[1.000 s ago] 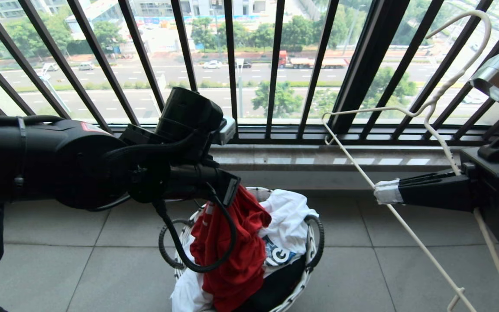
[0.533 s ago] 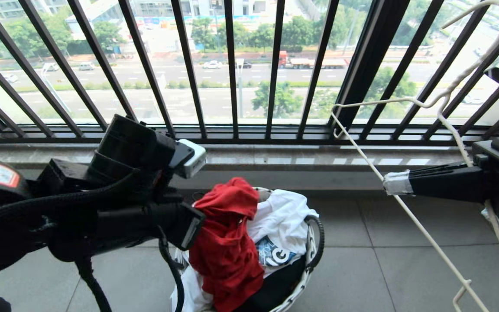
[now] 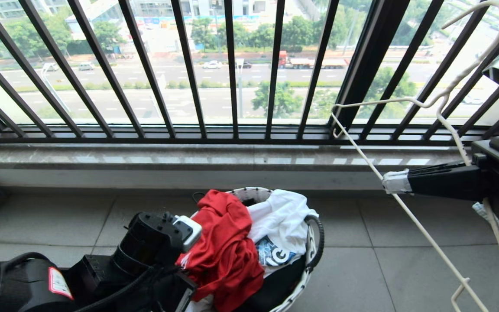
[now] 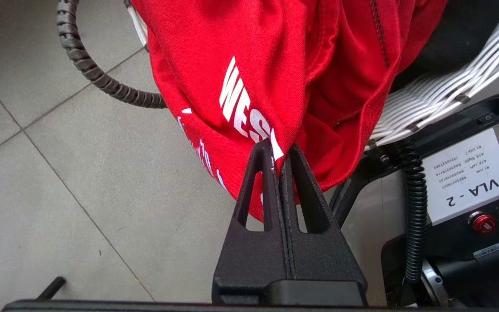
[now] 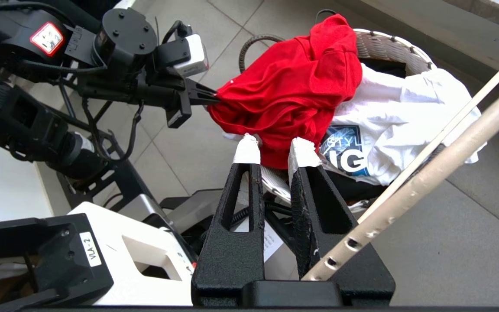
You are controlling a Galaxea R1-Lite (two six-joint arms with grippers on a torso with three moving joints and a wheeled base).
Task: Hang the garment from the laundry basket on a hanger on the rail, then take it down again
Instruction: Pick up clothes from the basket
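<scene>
In basket (image 3: pixel 314 242): one red garment (image 3: pixel 225 251); one white shirt (image 3: pixel 282 221)

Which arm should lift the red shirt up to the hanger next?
The left. Its gripper is already shut on the red T-shirt, which drapes over the laundry basket. The right gripper is busy holding the white wire hanger, off to the side.
</scene>
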